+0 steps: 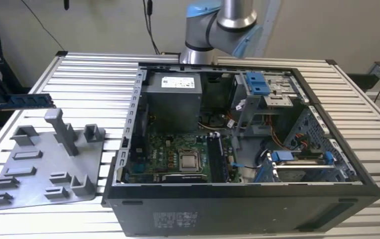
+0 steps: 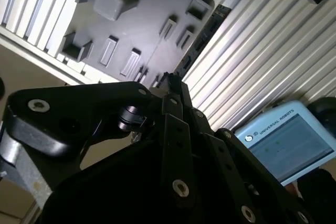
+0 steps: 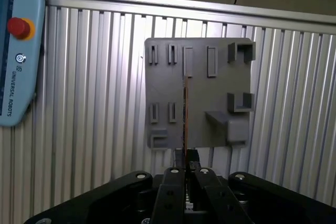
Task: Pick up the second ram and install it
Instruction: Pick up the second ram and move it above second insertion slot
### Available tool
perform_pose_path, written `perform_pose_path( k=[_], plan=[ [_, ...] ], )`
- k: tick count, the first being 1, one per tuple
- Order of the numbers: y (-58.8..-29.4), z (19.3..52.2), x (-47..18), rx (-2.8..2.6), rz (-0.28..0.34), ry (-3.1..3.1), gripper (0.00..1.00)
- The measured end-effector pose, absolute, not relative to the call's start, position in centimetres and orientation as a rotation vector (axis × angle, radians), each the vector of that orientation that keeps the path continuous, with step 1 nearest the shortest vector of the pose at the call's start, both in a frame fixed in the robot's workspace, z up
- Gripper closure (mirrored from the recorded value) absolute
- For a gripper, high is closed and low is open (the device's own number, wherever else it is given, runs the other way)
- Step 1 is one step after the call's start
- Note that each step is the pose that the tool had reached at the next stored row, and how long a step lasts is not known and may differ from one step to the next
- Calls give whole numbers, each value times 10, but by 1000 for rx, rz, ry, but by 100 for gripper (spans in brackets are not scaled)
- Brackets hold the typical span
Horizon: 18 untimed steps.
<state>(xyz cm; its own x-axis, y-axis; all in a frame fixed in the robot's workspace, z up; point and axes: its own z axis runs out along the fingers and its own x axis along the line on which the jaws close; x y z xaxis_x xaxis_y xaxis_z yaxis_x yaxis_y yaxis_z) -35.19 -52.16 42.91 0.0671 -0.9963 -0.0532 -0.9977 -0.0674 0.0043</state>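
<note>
My gripper (image 3: 185,157) is clamped on the memory stick (image 3: 185,114), holding it edge-on above the grey tray (image 3: 163,85) (pick-up complete), well apart from the open computer case (image 1: 243,209), so installation is not yet done.

Dark-blue second ram (image 1: 32,100), grey tray (image 1: 44,164)

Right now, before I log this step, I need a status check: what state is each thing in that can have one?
second ram: gripped in the claw, held above the tray, not in the case.
claw: shut on the second ram.
grey tray: flat on the table, posts upright.
computer case: lying on its side, open on top.
pendant screen: lit.
</note>
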Motion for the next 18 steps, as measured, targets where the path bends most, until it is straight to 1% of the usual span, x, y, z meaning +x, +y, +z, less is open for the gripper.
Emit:
perform_pose_path(
  k=[18],
  plan=[
    [-522, 429, -287, -2270, 65, 2122, 86]
  ],
)
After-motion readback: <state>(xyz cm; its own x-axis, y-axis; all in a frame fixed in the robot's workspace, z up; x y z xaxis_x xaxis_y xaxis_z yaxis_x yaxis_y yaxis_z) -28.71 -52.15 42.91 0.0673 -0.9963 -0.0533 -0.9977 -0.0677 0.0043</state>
